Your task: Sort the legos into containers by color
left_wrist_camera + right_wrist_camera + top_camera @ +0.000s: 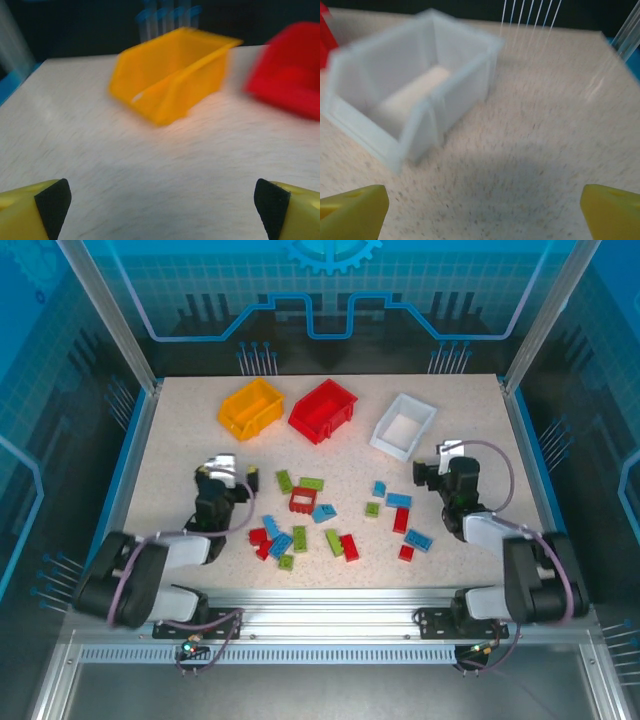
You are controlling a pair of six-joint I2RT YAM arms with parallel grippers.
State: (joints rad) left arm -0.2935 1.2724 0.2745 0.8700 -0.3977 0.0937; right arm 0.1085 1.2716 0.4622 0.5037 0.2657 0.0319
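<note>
Several red, blue and lime green legos lie scattered mid-table, among them a red frame brick (303, 501), a blue one (399, 500) and a green one (311, 483). Three containers stand behind them: a yellow bin (252, 407) (170, 75), a red bin (323, 409) (292, 75) and a white bin (404, 426) (410, 95). My left gripper (227, 473) (162, 210) hovers open and empty left of the pile, facing the yellow bin. On the right of the pile my right gripper (445, 464) (482, 212) stands open and empty, just in front of the white bin.
All three bins look empty inside. Bare speckled tabletop (180, 440) stretches between each gripper and the bins. Metal frame posts (110, 320) and blue walls close in the table at the sides and back.
</note>
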